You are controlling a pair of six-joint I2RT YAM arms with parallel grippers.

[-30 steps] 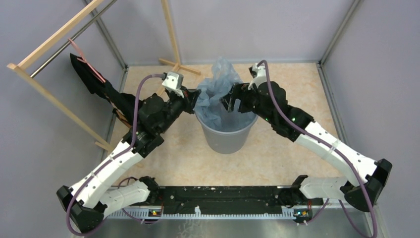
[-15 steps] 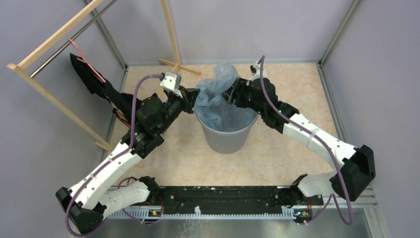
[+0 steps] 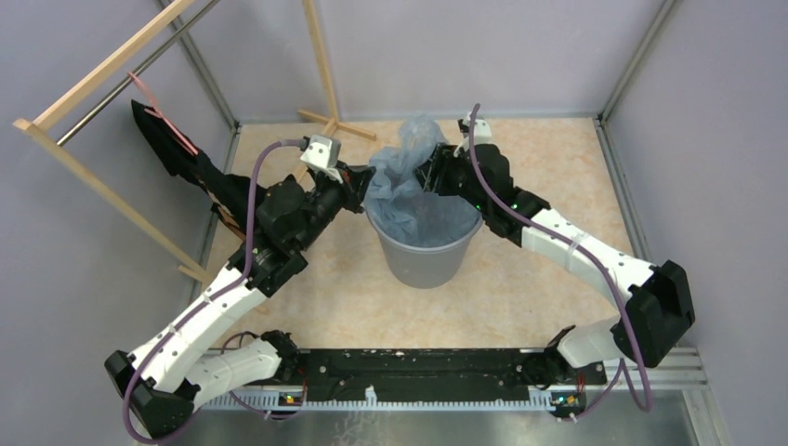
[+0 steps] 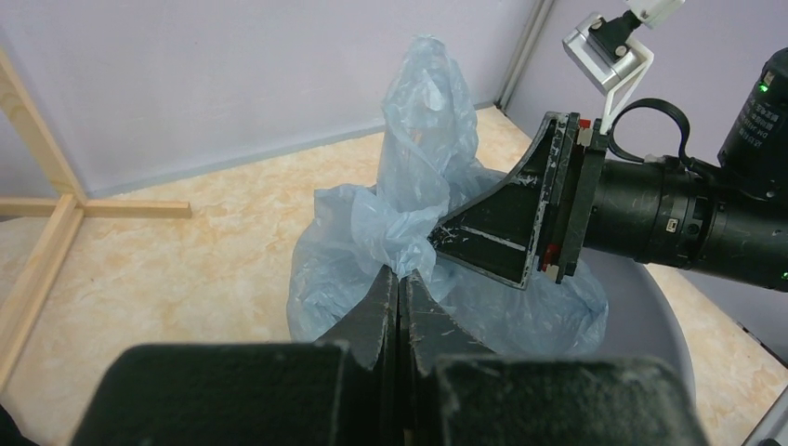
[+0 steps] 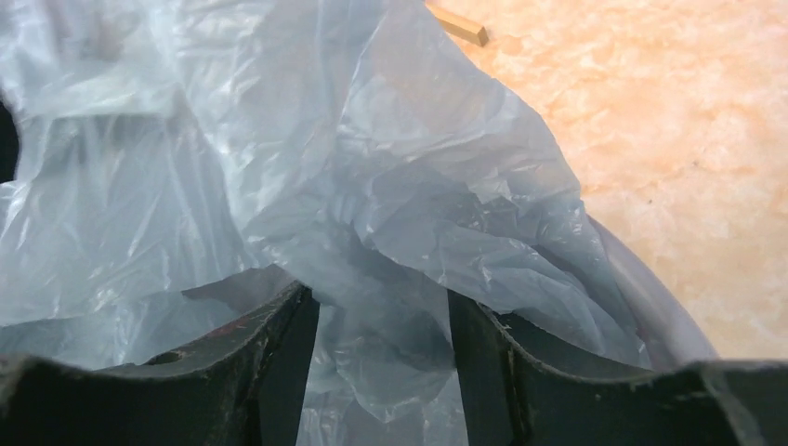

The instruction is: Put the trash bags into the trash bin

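1. The trash bin (image 3: 420, 262), round and grey, stands about mid-table (image 3: 316, 297). The 2 arms reach its mouth from opposite sides.
2. The trash bag (image 3: 409, 181) is pale-blue wrinkled film. It sits partly in the bin: its lower folds fill the mouth, and a crumpled peak rises above the far rim.
3. The left gripper (image 4: 400, 290) is at the bin's left rim, its jaws pressed together with a fold of the film nipped at their tips.
4. The right gripper (image 5: 379, 299) comes in over the far-right rim. Its fingers (image 5: 279, 353) stand part-way apart with bunched film in the gap. Whether they press the film cannot be told.
5. In the left wrist view, 1 black finger of the right gripper lies across the film just beyond the left gripper's tips. It hides part of the bag behind it.
6. A wooden rack (image 3: 88, 88) with a metal rod (image 3: 121, 88) stands at the far left. A black cloth (image 3: 186, 158) with a pink strap (image 3: 163, 116) hangs from it, just behind the left arm's wrist.
7. A wooden cross-shaped foot (image 3: 336, 125) lies on the table near the bin's far-left side, just beyond the left wrist camera.
8. A purple cable (image 3: 256, 186) loops along the left arm; another arcs over the right wrist.
9. A black rail (image 3: 418, 364) runs along the near edge between the 2 bases.
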